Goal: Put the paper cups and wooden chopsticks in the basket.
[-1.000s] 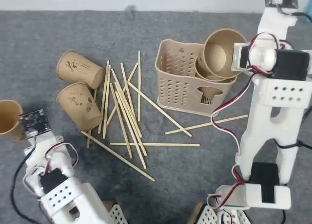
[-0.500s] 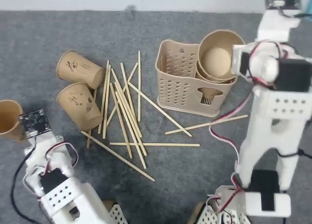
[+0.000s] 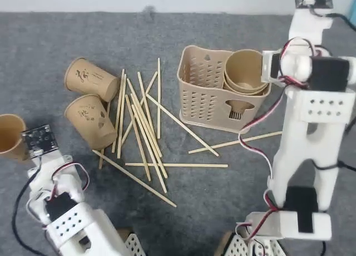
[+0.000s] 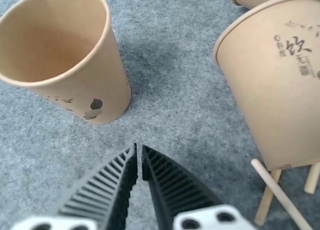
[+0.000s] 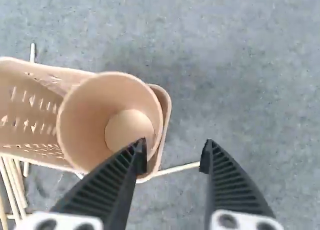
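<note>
Bare carpet lies open on the far side of the basket, whose right half is filled by stacked cups, while chopsticks (crisscrossed in a loose heap) and lying cups crowd the ground to its left.

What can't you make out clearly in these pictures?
High view: how many paper cups nest in the basket; the uppermost hides the rest.
High view: the upright cup at the left, cut by the edge and the left arm's board.
Left wrist view: the ends of the chopsticks, under a tipped cup.
</note>
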